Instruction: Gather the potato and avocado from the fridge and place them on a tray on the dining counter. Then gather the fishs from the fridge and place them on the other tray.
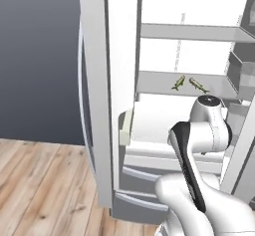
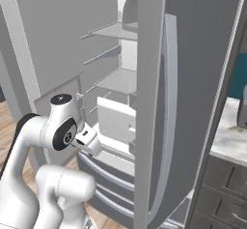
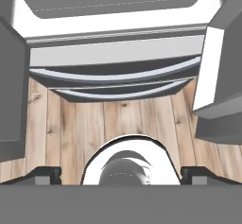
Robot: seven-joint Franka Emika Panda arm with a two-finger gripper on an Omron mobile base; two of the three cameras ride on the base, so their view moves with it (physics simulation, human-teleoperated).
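Nearest my hand camera, the gripper (image 3: 121, 175) stood with jaws spread wide and nothing between them, over wood floor (image 3: 118, 119) before the fridge (image 1: 124, 105) drawers (image 3: 113, 76). Both fish (image 1: 189, 83) lay side by side on a middle shelf (image 1: 159, 83). An open door (image 2: 164, 102) blocked most of my right view; marbled counter (image 2: 226, 136), I think, beyond.

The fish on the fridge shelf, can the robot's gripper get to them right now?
Probably yes. The fridge stands open and the fish lie bare on a shelf with nothing before them, but the open gripper points down at the floor.
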